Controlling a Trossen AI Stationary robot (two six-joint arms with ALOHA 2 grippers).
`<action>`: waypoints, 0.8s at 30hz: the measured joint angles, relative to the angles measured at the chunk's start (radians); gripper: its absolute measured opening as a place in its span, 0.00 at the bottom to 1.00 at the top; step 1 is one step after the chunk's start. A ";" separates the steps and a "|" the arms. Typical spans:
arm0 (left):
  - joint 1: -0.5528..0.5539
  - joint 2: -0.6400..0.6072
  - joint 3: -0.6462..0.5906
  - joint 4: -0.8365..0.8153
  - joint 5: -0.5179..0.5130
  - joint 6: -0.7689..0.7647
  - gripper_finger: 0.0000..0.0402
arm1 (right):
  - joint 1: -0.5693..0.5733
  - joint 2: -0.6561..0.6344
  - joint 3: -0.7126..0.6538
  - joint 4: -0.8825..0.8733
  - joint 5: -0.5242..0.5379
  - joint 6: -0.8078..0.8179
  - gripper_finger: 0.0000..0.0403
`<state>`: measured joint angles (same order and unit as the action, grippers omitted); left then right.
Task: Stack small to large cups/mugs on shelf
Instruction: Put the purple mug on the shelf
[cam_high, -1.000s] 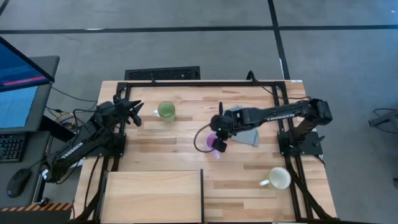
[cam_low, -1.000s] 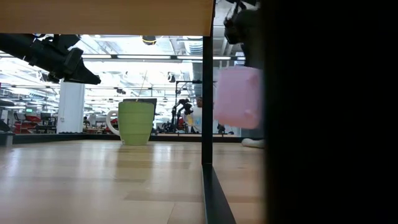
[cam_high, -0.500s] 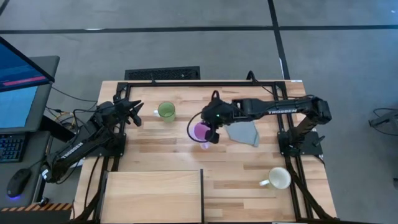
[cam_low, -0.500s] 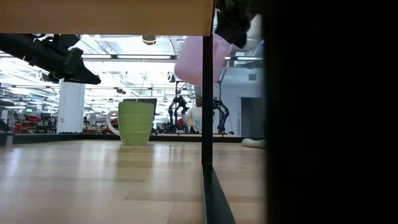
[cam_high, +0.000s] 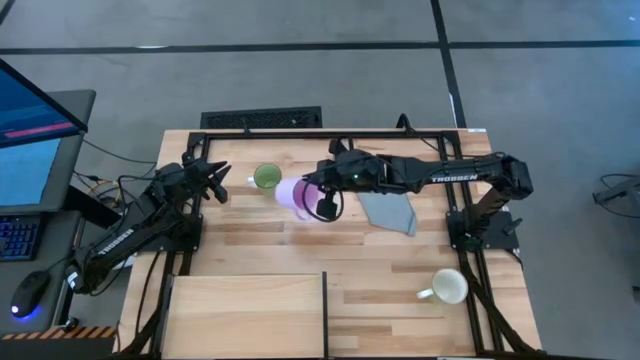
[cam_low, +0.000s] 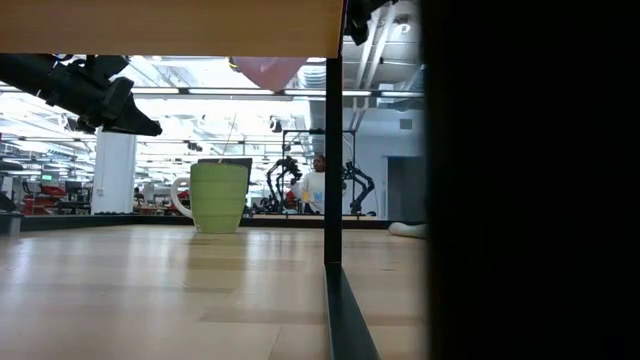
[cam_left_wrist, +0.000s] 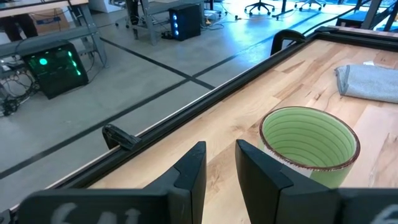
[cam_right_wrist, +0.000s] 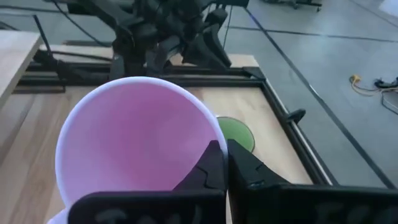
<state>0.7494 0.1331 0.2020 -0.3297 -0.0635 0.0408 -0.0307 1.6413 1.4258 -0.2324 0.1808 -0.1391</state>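
Right gripper (cam_high: 322, 197): pinched tight on the rim of the light purple handled mug (cam_high: 296, 195), one finger inside the wall, one outside; mug carried clear of the table, tilted on its side, mouth toward the wrist camera.
Left gripper (cam_high: 218, 181): waiting at the table's left edge, fingers slightly parted, nothing between them.
Purple mug position: in the air just beside the green ribbed mug (cam_high: 267, 178), which stands upright on the striped plank tabletop (cam_high: 300, 245).
Shelf: pale smooth wood board with a dark edge (cam_high: 245, 315), at the near left of the table, nothing on it in the high view.
Cream-white mug (cam_high: 447, 286): near right of the table, well apart from the other two.
Risk: a thin rim pinch on a tilted mug could slip or swing; lowered askew, it may clip the green mug's lip and tip it.
Around: grey folded cloth (cam_high: 390, 212) under the right arm.
In the way: nothing between the mugs; left gripper sits near the green mug.
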 joint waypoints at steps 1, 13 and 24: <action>0.000 0.000 0.000 -0.002 0.000 0.000 0.19 | 0.000 0.000 0.000 0.007 0.000 0.003 0.02; 0.000 0.000 0.000 -0.002 0.000 -0.001 0.19 | -0.016 0.001 0.000 0.158 -0.068 0.008 0.02; 0.000 0.001 0.000 -0.002 0.000 -0.001 0.19 | -0.017 0.158 0.056 0.288 -0.075 -0.011 0.02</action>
<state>0.7490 0.1337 0.2020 -0.3313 -0.0639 0.0395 -0.0475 1.7997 1.4816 0.0553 0.1057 -0.1504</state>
